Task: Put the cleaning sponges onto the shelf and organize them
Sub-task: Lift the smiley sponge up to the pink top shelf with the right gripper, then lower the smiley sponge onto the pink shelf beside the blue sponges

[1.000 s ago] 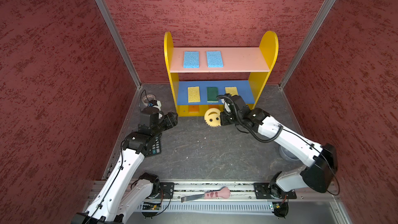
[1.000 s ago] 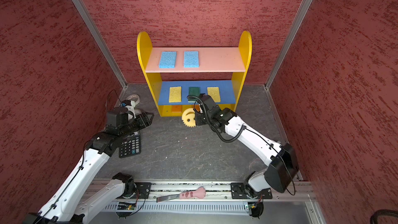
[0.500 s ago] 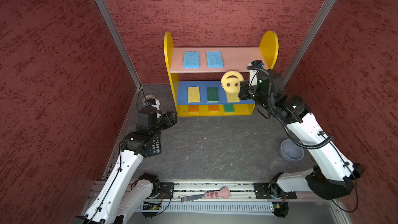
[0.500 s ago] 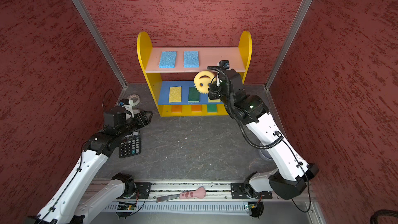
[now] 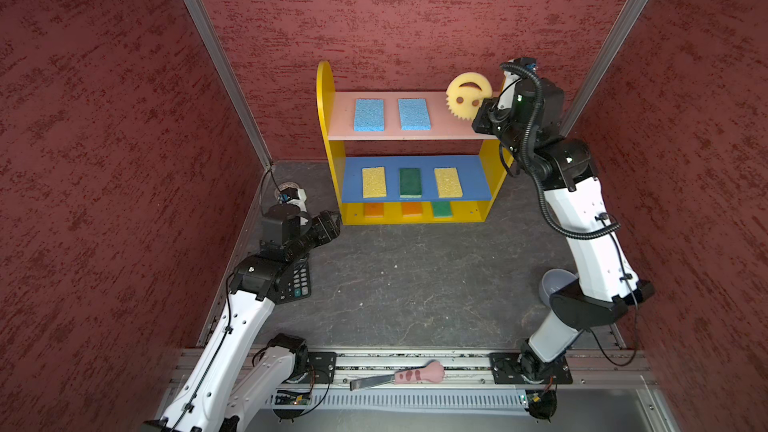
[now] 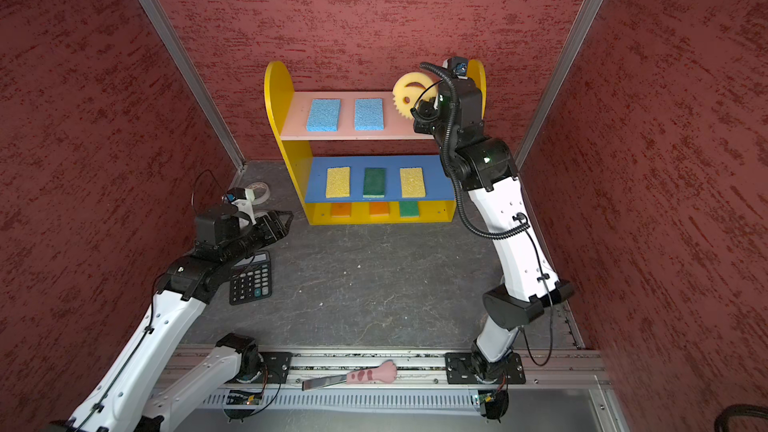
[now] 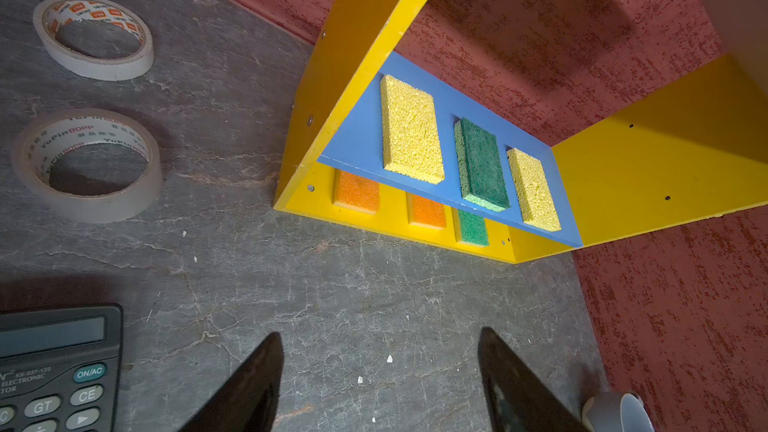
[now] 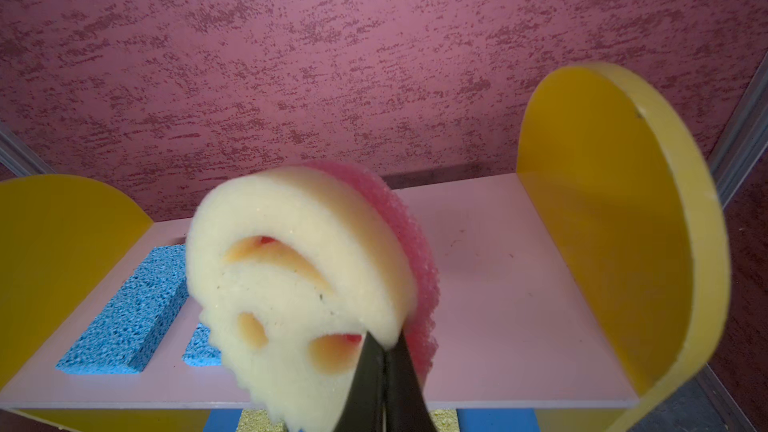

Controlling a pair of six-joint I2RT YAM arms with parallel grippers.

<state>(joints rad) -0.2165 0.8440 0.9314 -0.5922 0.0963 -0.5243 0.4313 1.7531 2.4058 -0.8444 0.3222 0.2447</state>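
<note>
right gripper (image 8: 384, 338) is clamped on the smiley sponge (image 5: 468, 95) by its edge, upright; bare pink board (image 5: 438, 130) right below it, blue sponges (image 5: 369, 115) further along. it should lay the sponge flat, then release. left gripper (image 7: 379, 332) gapes empty

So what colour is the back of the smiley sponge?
Pink; the back of the smiley sponge shows best in the right wrist view.

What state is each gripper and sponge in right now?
right gripper: shut on smiley sponge, held over pink board.
left gripper: open, empty.
blue sponges: flat on pink board.
yellow sponges, dark green sponge: flat on blue board.
orange sponges, lower green sponge: flat on yellow base.
</note>
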